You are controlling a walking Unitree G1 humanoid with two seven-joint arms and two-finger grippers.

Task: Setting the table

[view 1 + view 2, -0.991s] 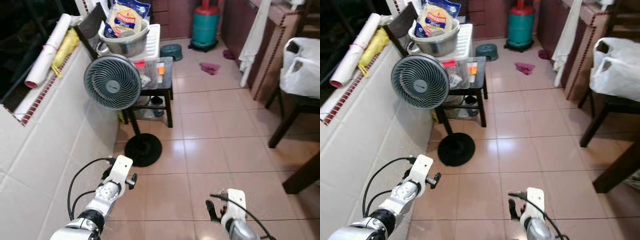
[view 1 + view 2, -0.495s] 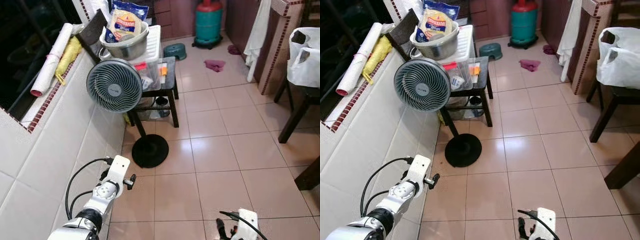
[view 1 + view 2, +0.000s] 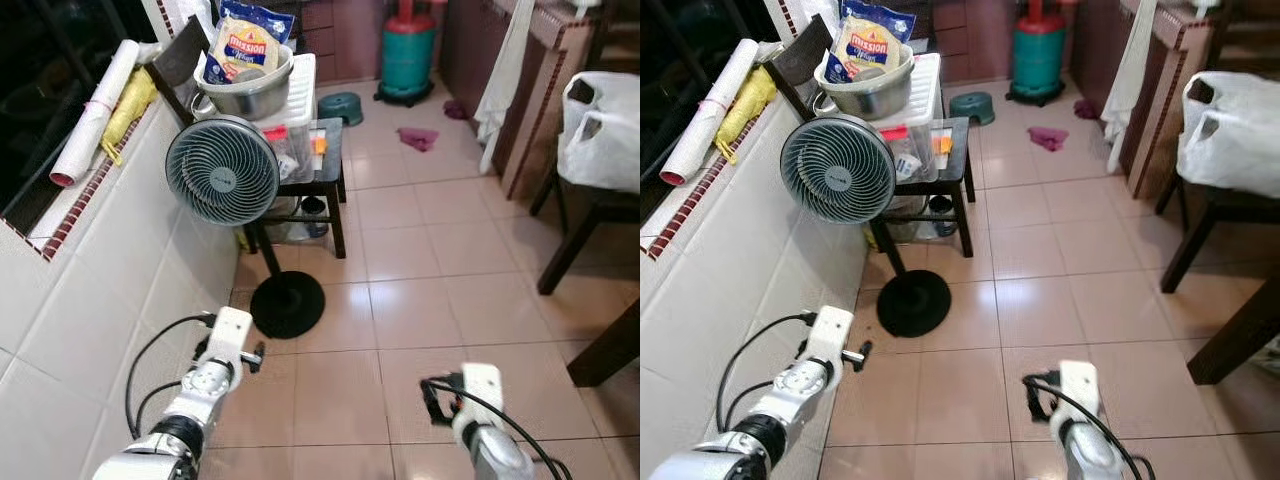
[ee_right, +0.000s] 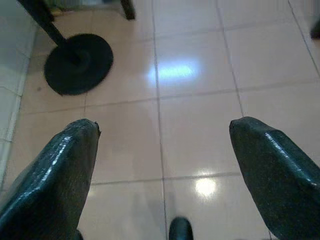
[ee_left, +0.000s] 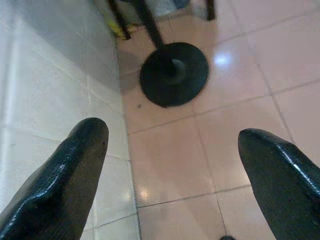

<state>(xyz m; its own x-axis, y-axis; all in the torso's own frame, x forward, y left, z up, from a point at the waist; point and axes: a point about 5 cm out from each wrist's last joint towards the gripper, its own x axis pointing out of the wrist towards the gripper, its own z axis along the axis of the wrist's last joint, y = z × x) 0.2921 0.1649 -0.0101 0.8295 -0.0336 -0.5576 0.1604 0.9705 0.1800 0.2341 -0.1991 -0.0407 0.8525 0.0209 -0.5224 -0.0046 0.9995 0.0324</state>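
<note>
both arms low over the tiled floor (image 3: 420, 300), nothing held. left pincer (image 5: 170, 165) has its fingers (image 5: 65, 170) wide apart, hanging close to the white tiled wall (image 3: 120, 290) on the robot's left. it looks down at the black round fan base (image 5: 173, 72), which sits ahead of it on the floor. right pincer (image 4: 160, 165) also spread apart and empty, over bare tile, with the same fan base (image 4: 77, 62) ahead and toward the robot's left.

no tableware near either pincer. closest candidates sit well ahead: a metal bowl (image 3: 245, 90) with a mission bag (image 3: 240, 45) in it, on top of a white box (image 3: 305, 85) on a small dark tabletop (image 3: 325, 170) against the wall, just behind the fan (image 3: 222, 170). the fan head stands between the left pincer and that stack. clear container with a red lid (image 3: 290, 150) under the white box.

on the wall ledge: a white roll (image 3: 95, 100) and a yellow item (image 3: 130, 100) beside it.

further back: green gas cylinder (image 3: 408, 55), small green basin (image 3: 341, 105) on the floor, pink rag (image 3: 417, 137). on the robot's right, a white cloth (image 3: 505, 70) hangs off a brick-edged counter (image 3: 545, 90); a white plastic bag (image 3: 600, 130) sits on a dark chair (image 3: 575, 230).
</note>
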